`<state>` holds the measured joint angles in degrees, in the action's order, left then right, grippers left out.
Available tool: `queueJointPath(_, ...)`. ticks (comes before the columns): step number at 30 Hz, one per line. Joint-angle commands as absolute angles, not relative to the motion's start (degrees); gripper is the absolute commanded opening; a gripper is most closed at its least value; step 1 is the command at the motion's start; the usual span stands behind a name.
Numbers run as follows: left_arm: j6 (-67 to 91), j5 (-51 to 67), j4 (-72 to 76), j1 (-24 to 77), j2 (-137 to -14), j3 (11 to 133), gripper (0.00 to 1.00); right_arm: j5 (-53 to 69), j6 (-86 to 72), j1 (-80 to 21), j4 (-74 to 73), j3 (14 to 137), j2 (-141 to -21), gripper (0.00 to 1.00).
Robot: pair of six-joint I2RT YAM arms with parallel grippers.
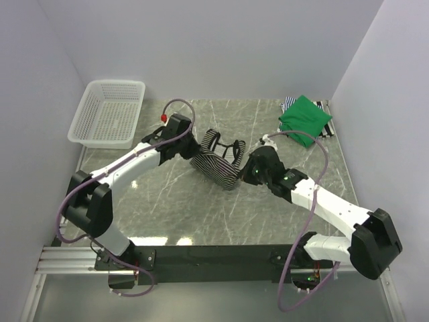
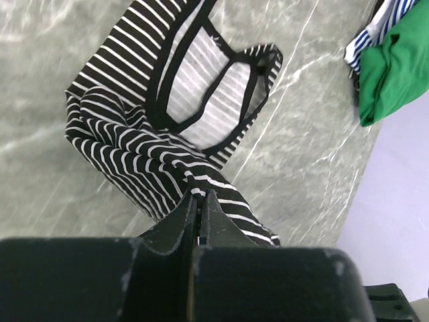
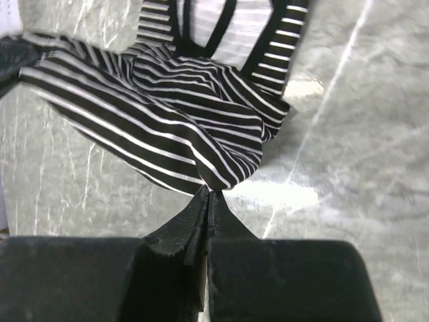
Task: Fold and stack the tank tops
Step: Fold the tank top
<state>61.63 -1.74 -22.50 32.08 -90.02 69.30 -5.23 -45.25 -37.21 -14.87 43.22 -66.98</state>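
Observation:
The black-and-white striped tank top (image 1: 218, 159) lies mid-table, its lower hem lifted and folded over toward the straps. My left gripper (image 1: 192, 153) is shut on one hem corner (image 2: 198, 191). My right gripper (image 1: 242, 171) is shut on the other corner (image 3: 213, 188). The striped top also fills the left wrist view (image 2: 161, 141) and the right wrist view (image 3: 167, 114). The green tank top (image 1: 305, 117) lies folded at the far right, on top of the blue-and-white striped top (image 1: 289, 104), whose edge shows beneath it. Both also show in the left wrist view: green (image 2: 395, 67), blue-striped (image 2: 375, 33).
A white plastic mesh basket (image 1: 108, 113) stands at the table's far left corner. White walls close in the left, back and right sides. The table (image 1: 188, 215) has a grey marble pattern.

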Motion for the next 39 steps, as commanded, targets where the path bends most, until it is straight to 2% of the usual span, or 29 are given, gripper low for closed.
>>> queueJointPath(1, 59.3, 1.0, -21.1, 31.4, -89.6, 72.1, 0.01, 1.0, -40.9, -36.6, -10.9, 46.6, -68.0, 0.0)
queueJointPath(4, 59.9, 0.2, -22.5, 30.8, -85.2, 67.3, 0.01, 2.9, -41.4, -37.7, -11.2, 45.0, -66.8, 0.0)
queueJointPath(7, 61.0, 0.2, -23.6, 29.8, -77.8, 59.6, 0.01, 1.2, -43.0, -43.1, -12.7, 43.2, -64.3, 0.0)
queueJointPath(14, 63.1, -1.5, -32.9, 29.7, -60.0, 44.1, 0.01, -6.9, -54.6, -67.4, -14.6, 41.0, -62.6, 0.0)
queueJointPath(22, 64.6, -4.7, -45.2, 29.6, -40.2, 39.5, 0.01, -17.1, -62.3, -84.3, -16.6, 46.8, -69.3, 0.0)
queueJointPath(25, 64.3, -6.8, -48.2, 29.6, -36.3, 41.0, 0.01, -18.1, -62.9, -86.6, -17.4, 50.1, -71.5, 0.0)
queueJointPath(29, 63.5, -8.6, -47.6, 29.6, -36.9, 43.4, 0.01, -17.8, -61.5, -86.3, -17.2, 53.0, -73.3, 0.0)
queueJointPath(34, 62.5, -9.4, -43.5, 29.6, -43.8, 45.9, 0.01, -15.2, -58.2, -82.8, -17.5, 55.5, -73.7, 0.0)
queueJointPath(39, 61.4, -9.8, -38.3, 29.6, -51.8, 50.6, 0.01, -8.0, -56.3, -75.3, -12.1, 51.6, -71.0, 0.0)
